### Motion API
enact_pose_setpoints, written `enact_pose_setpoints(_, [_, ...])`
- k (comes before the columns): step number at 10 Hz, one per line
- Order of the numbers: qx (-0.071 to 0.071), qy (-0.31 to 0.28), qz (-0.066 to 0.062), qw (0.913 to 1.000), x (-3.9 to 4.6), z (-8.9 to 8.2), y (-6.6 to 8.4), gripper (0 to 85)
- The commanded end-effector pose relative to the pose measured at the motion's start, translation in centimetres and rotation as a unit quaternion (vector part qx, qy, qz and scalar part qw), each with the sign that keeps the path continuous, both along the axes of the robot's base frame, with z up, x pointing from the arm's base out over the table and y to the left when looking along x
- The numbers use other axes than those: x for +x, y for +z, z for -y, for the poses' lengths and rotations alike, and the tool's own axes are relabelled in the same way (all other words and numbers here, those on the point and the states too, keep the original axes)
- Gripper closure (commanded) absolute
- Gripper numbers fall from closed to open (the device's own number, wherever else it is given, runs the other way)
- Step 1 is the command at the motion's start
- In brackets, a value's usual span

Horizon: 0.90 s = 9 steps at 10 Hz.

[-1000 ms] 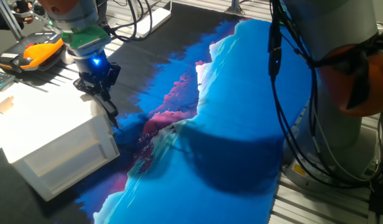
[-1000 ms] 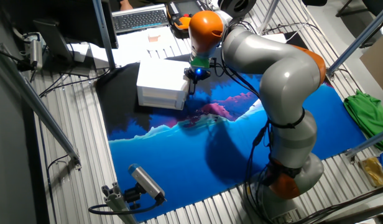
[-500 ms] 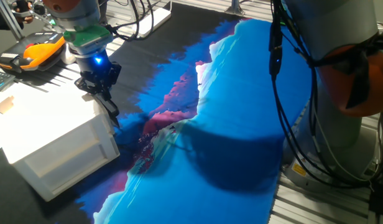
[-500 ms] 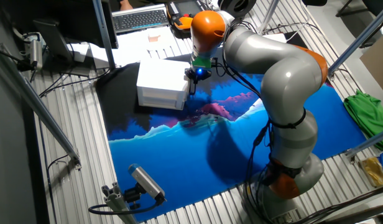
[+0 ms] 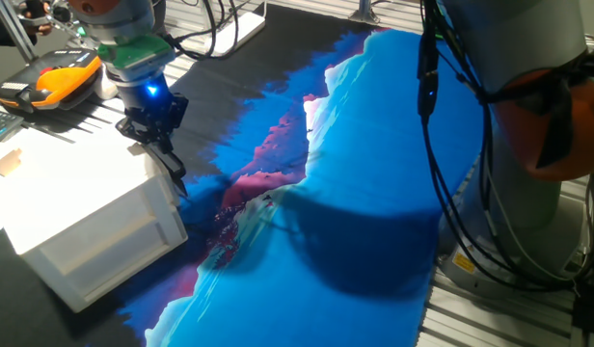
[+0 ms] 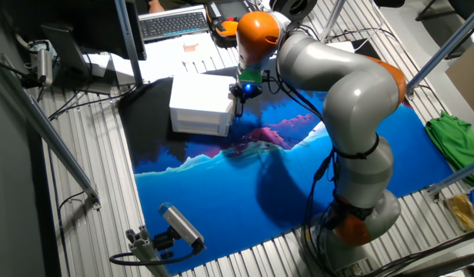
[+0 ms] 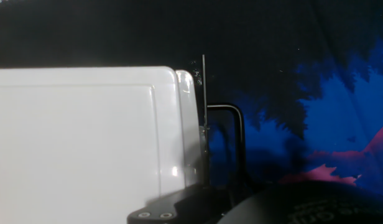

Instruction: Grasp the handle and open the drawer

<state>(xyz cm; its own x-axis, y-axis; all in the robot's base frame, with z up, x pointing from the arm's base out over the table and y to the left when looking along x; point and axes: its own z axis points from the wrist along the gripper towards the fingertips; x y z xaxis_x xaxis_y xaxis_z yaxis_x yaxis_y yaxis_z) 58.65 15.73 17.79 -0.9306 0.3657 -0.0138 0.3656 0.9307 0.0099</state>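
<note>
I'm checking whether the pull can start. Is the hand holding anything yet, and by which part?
It cannot be told. The hand is down at the black handle on the white drawer's end face, but no view shows whether its fingers are closed on the bar.

Robotics lab: cables [image 5: 451, 145], aluminium framing [image 6: 60, 154]

Very little differs from a second ago. In one fixed view the gripper [image 5: 177, 179] sits at the same place along the end of the white cabinet [image 5: 85, 217] as before. In the other fixed view the orange wrist joint [image 6: 258, 29] has not visibly moved. The drawer shows no visible displacement.
</note>
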Motion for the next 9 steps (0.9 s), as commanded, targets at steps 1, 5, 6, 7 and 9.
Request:
enact_pose_setpoints(1, [0.001,0.000,0.000,1.0000,-0.02,0.1,-0.1,85.0])
enact_pose_setpoints(5, [0.001,0.005,0.002,1.0000,-0.12,0.8,-0.3,85.0])
enact_pose_setpoints(6, [0.001,0.007,0.003,1.0000,-0.16,1.0,-0.4,85.0])
enact_pose_setpoints(7, [0.001,0.007,0.004,1.0000,-0.23,1.1,-0.4,85.0])
enact_pose_setpoints(9, [0.002,0.009,0.004,0.9999,-0.45,1.5,-0.4,85.0])
